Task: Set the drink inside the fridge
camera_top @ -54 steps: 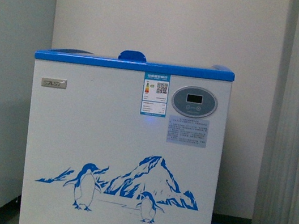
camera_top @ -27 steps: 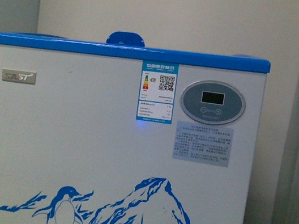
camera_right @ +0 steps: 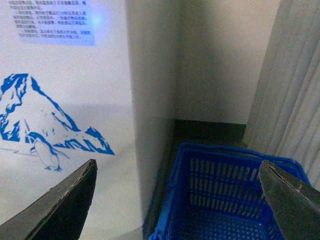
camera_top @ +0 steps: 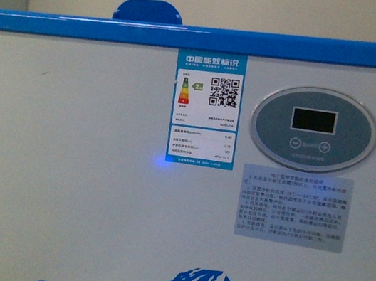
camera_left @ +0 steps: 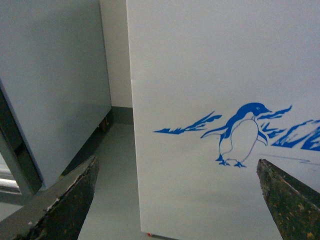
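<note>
Drink: not in view, held by neither gripper. Left gripper (camera_left: pixel 176 161) and right gripper (camera_right: pixel 177 162): both spread, empty. Fridge (camera_top: pixel 96 168): close ahead of both. Pickup and placing apparently not yet done.

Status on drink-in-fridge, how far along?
Done: only the positioning; the fridge fills the front view at close range. In hand: nothing. The left gripper and right gripper are open and empty. Left: nearly everything. The drink shows in no view, so it has to be found, gripped and put in through the top.
</note>
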Available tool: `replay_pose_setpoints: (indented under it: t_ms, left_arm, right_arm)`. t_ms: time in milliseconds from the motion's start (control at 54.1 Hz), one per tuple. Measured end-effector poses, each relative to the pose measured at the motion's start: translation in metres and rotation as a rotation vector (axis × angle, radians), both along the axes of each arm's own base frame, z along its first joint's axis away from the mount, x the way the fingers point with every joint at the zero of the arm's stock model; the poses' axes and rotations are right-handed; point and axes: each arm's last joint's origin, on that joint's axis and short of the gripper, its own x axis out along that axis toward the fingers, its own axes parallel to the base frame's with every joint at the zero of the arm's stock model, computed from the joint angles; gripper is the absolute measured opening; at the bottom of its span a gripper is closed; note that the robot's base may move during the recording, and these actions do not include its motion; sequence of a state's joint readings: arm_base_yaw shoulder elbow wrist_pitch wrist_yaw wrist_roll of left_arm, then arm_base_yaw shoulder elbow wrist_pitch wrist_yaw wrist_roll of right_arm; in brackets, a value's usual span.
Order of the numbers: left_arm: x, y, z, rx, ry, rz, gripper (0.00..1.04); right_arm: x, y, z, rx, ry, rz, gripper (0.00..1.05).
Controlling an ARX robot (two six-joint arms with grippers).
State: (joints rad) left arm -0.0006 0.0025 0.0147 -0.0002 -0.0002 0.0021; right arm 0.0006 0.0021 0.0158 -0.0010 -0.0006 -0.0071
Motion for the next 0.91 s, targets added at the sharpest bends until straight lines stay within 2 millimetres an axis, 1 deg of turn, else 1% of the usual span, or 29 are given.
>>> replay_pose_setpoints:
  t_ms: [37,129,148,166,240,277,351,370,388,444,480,536,554,591,665,684,721,758,850,906]
  left_arm:
    - [0.0,0.0,0.0,0.0,0.0,0.0,0.97]
    - [0.0,0.0,0.0,0.0,0.003,0.0,0.97]
    - [0.0,0.0,0.0,0.0,0.002,0.0,0.97]
    - [0.0,0.0,0.0,0.0,0.001,0.0,0.97]
    - [0.0,0.0,0.0,0.0,0.002,0.0,0.97]
    - [0.0,0.0,0.0,0.0,0.002,0.0,0.97]
    - [0.0,0.0,0.0,0.0,0.002,0.0,0.97]
    - [0.0,0.0,0.0,0.0,0.002,0.0,0.97]
    - [0.0,0.0,0.0,0.0,0.002,0.0,0.97]
    - [0.0,0.0,0.0,0.0,0.002,0.0,0.97]
    - [0.0,0.0,0.0,0.0,0.002,0.0,0.97]
    - [0.0,0.0,0.0,0.0,0.002,0.0,0.97]
    - [0.0,0.0,0.0,0.0,0.002,0.0,0.97]
    - [0.0,0.0,0.0,0.0,0.002,0.0,0.97]
    - [0.0,0.0,0.0,0.0,0.002,0.0,0.97]
    - [0.0,0.0,0.0,0.0,0.002,0.0,0.97]
    - [0.0,0.0,0.0,0.0,0.002,0.0,0.97]
    - [0.0,0.0,0.0,0.0,0.002,0.0,0.97]
    - [0.0,0.0,0.0,0.0,0.002,0.0,0.97]
    - [0.0,0.0,0.0,0.0,0.002,0.0,0.97]
  right_arm:
    - [0.0,0.0,-0.001,0.004,0.016,-0.015,0.97]
    - [0.001,-0.001,-0.004,-0.001,0.212,-0.14,0.97]
    - [0.002,-0.003,-0.005,-0.013,0.285,-0.181,0.97]
    - [0.003,-0.004,-0.005,-0.018,0.316,-0.199,0.97]
    - [0.014,-0.014,-0.013,-0.029,0.469,-0.279,0.97]
    - [0.021,-0.019,-0.014,-0.028,0.497,-0.303,0.97]
    - [0.042,-0.031,-0.014,-0.039,0.534,-0.355,0.97]
    - [0.052,-0.036,-0.016,-0.045,0.561,-0.374,0.97]
    - [0.06,-0.04,-0.014,-0.056,0.551,-0.389,0.97]
    - [0.084,-0.05,-0.016,-0.078,0.569,-0.422,0.97]
    - [0.1,-0.056,-0.021,-0.086,0.592,-0.437,0.97]
    - [0.116,-0.062,-0.028,-0.099,0.628,-0.455,0.97]
    - [0.127,-0.066,-0.036,-0.109,0.664,-0.465,0.97]
    - [0.142,-0.071,-0.052,-0.125,0.733,-0.479,0.97]
    - [0.164,-0.081,-0.087,-0.154,0.863,-0.526,0.97]
    - [0.171,-0.085,-0.099,-0.16,0.905,-0.543,0.97]
    - [0.18,-0.089,-0.114,-0.169,0.953,-0.57,0.97]
    - [0.188,-0.094,-0.128,-0.168,0.989,-0.589,0.97]
    - [0.2,-0.1,-0.146,-0.174,1.034,-0.621,0.97]
    - [0.213,-0.105,-0.165,-0.171,1.079,-0.655,0.97]
